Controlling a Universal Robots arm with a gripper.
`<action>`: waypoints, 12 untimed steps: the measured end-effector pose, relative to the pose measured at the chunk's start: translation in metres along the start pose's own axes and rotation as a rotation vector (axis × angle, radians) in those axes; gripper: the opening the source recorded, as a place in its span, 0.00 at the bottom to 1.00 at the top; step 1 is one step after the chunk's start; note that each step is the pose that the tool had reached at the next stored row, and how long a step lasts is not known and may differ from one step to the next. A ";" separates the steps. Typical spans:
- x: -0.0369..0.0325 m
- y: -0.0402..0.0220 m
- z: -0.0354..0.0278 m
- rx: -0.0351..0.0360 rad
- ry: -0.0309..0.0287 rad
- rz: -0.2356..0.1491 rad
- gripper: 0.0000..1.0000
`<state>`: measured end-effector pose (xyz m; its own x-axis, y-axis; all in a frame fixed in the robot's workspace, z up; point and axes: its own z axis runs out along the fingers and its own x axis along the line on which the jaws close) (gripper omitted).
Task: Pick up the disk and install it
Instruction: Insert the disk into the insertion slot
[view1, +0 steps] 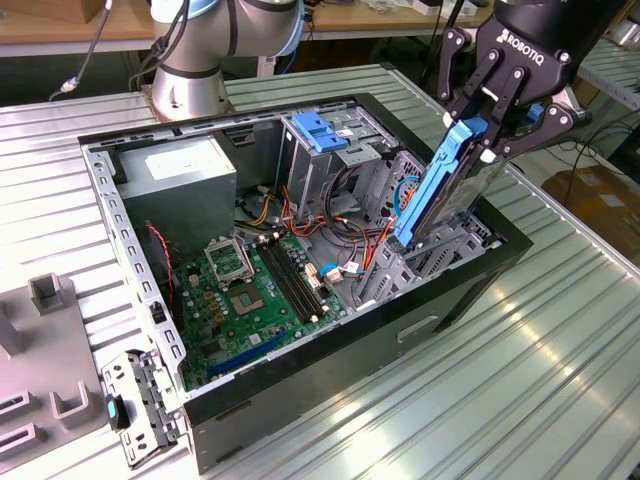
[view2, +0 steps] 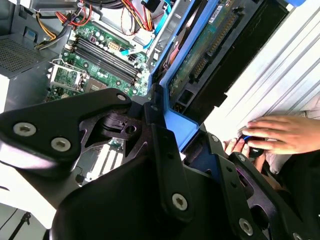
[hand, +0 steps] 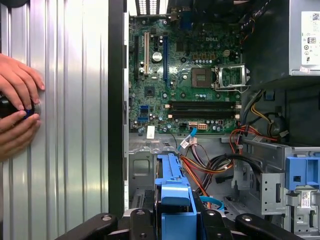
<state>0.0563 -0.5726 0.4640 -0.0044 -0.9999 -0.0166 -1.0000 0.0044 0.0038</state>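
**Disk in my claw, tilted over the open computer**

My claw (view1: 490, 135) is clamped on the upper end of the disk (view1: 440, 185), with one finger on each side of it. The disk stands steeply tilted, not flat. Its upper end is between my fingers, and its lower end points down into the metal drive cage (view1: 400, 275) at the exterior view's right side of the computer case (view1: 350, 350). I cannot tell if the lower end already touches the cage. A blue plastic rail runs along the edge of the disk that faces the exterior camera. In the second wrist view I see the green circuit board on the underside of the disk (view2: 210, 45), and in the first wrist view the blue rail comes up between my fingers.

The case lies open on the ribbed metal worktop (view1: 520, 380). Inside it is the green motherboard (view1: 250, 290), and beside that is the grey power supply (view1: 185, 180) with a white sticker. A blue plastic bracket (view1: 322, 130) sits on top of another metal cage, well apart from the disk.

A person's hand (view2: 280, 132) rests on the worktop outside the case, over a small dark thing.
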 end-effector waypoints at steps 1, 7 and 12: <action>-0.0007 -0.0001 0.0001 0.0000 0.0000 0.000 0.37; -0.0014 -0.0014 0.0027 0.0003 0.0000 0.015 0.37; -0.0017 -0.0017 0.0062 0.0003 0.0001 0.015 0.37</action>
<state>0.0580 -0.5708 0.4578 -0.0195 -0.9997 -0.0165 -0.9998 0.0194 0.0038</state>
